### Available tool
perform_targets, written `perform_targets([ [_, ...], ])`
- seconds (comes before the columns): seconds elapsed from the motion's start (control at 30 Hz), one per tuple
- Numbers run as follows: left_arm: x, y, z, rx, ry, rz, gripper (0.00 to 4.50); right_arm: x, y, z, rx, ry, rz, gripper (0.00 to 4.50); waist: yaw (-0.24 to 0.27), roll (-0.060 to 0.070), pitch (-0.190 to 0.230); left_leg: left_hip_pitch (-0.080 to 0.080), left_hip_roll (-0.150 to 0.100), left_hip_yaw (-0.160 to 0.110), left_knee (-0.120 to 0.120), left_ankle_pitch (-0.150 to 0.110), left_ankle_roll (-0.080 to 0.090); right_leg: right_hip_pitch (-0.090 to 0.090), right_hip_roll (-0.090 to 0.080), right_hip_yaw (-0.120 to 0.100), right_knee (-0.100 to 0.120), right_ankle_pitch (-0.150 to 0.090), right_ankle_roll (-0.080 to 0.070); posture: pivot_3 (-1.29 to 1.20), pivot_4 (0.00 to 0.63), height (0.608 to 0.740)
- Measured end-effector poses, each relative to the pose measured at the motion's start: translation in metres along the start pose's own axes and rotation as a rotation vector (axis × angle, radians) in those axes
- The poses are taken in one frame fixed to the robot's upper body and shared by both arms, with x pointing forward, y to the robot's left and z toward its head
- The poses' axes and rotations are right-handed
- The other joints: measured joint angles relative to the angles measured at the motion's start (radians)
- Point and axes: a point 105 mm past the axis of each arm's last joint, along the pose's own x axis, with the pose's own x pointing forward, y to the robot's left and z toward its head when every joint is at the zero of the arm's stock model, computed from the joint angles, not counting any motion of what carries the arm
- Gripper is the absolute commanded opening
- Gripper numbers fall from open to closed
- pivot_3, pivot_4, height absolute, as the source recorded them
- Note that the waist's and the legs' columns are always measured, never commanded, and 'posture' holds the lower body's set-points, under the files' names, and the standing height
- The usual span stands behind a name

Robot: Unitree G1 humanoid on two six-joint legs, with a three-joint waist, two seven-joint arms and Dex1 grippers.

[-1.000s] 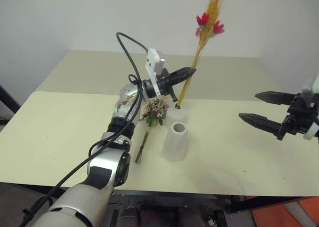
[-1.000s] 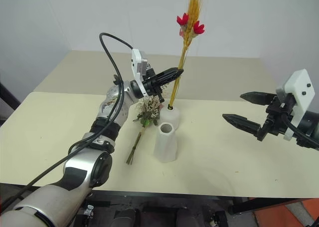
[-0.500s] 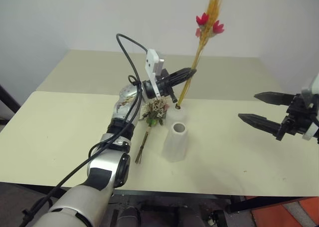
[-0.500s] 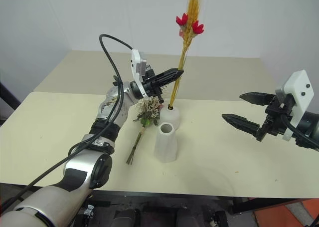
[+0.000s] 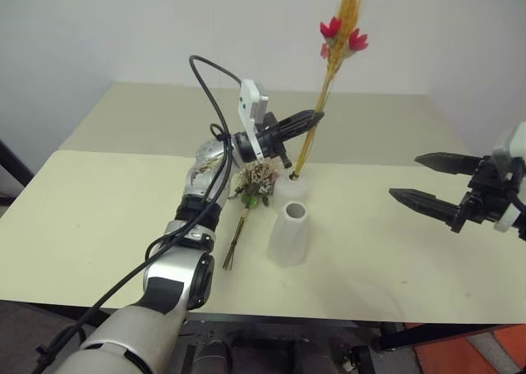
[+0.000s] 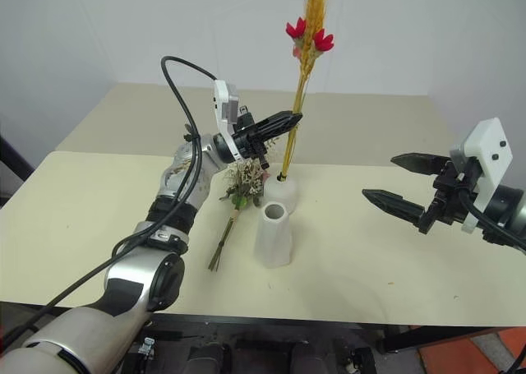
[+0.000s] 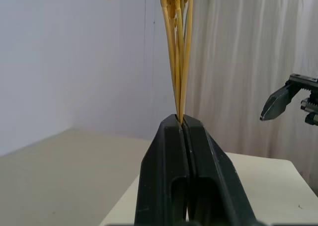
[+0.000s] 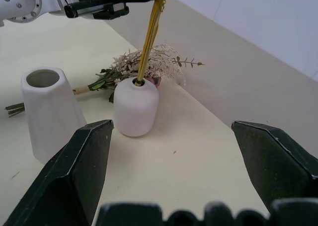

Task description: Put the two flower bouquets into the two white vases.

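Slim bouquet (image 6: 297, 86) stems in round vase (image 8: 135, 106); left gripper (image 6: 289, 121) clamped on stems, steadying upright. Right gripper (image 6: 396, 183) spread, empty.

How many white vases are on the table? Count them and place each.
2. The small round vase stands farther back, holding the yellow stems. The taller cone-shaped vase stands just in front of it, empty. Nothing suggests a hidden third.

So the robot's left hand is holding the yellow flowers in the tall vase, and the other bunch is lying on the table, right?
Not quite: the yellow flowers held by the left hand stand in the small round vase, not the tall vase, which is empty. The right wrist view shows it. The other bunch does lie on the table.
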Motion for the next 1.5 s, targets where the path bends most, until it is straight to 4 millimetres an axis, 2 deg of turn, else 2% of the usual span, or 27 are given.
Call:
perform_targets([
  [0.53,-0.003,0.005,-0.015,-0.001,0.049,0.043,0.03,0.000,0.000,0.000,-0.002,0.000,-0.002,4.50,0.000,0.000,0.000,0.000,0.000,0.000,0.000,0.000,0.000,0.000,0.000,0.000,0.000,0.000,0.000,0.00,0.150,0.740],
  [0.67,-0.004,0.007,-0.021,-0.002,0.070,0.056,0.96,0.000,0.000,0.000,-0.002,0.000,-0.002,4.50,0.000,0.000,0.000,0.000,0.000,0.000,0.000,0.000,0.000,0.000,0.000,0.000,0.000,0.000,0.000,0.00,0.150,0.740],
  [0.83,-0.012,0.011,-0.024,-0.019,0.124,0.065,2.59,0.000,0.000,0.000,-0.003,0.000,-0.001,4.50,-0.002,0.000,0.000,0.000,0.000,0.000,0.000,0.000,0.000,0.000,0.000,0.000,0.000,0.000,0.000,0.00,0.150,0.740],
  [0.93,-0.027,0.015,-0.017,0.000,0.152,0.075,3.57,0.001,0.000,0.000,-0.002,0.002,0.004,4.50,-0.006,0.000,0.000,0.000,0.000,0.000,0.000,0.000,0.000,0.000,0.000,0.000,0.000,0.000,0.000,0.00,0.150,0.740],
  [1.03,-0.055,0.017,-0.013,0.013,0.204,0.091,4.48,0.002,0.001,-0.001,-0.001,0.005,0.012,4.50,-0.014,0.000,0.000,0.000,0.001,0.000,0.000,0.000,0.000,0.000,0.000,0.000,0.001,0.000,0.000,0.00,0.150,0.740],
  [1.13,-0.084,0.019,-0.009,0.019,0.272,0.141,4.48,0.002,0.004,-0.002,0.002,0.009,0.033,4.50,-0.019,0.000,0.000,0.000,0.001,0.000,0.000,0.000,0.000,0.000,0.000,0.000,0.001,0.000,0.000,0.00,0.150,0.740],
  [1.23,-0.115,0.020,-0.001,0.022,0.425,0.239,4.48,0.002,0.006,-0.001,-0.004,0.019,0.063,4.50,-0.023,0.000,0.000,0.000,0.001,0.000,0.000,0.000,0.000,0.000,0.000,0.000,0.001,0.000,0.000,0.00,0.150,0.740],
  [1.33,-0.137,0.015,0.001,0.014,0.611,0.298,4.48,0.002,0.005,-0.001,-0.004,0.021,0.083,4.50,-0.024,0.000,0.000,0.001,0.001,0.000,0.000,0.000,0.000,0.000,0.000,0.000,0.001,0.000,0.000,0.00,0.150,0.740],
  [1.4,-0.148,0.009,-0.004,-0.036,0.743,0.325,4.48,0.001,0.003,0.000,-0.016,0.026,0.091,4.50,-0.020,0.000,0.000,0.001,0.001,0.000,0.000,0.000,0.000,0.000,0.000,-0.001,0.001,0.000,0.000,0.00,0.150,0.740],
  [1.5,-0.157,-0.001,-0.024,-0.155,0.949,0.347,4.48,0.001,0.001,0.003,-0.033,0.030,0.114,4.50,-0.017,0.000,0.000,0.001,0.000,0.000,0.000,0.000,0.000,0.000,0.000,-0.001,0.000,0.000,0.000,0.00,0.150,0.740],
])
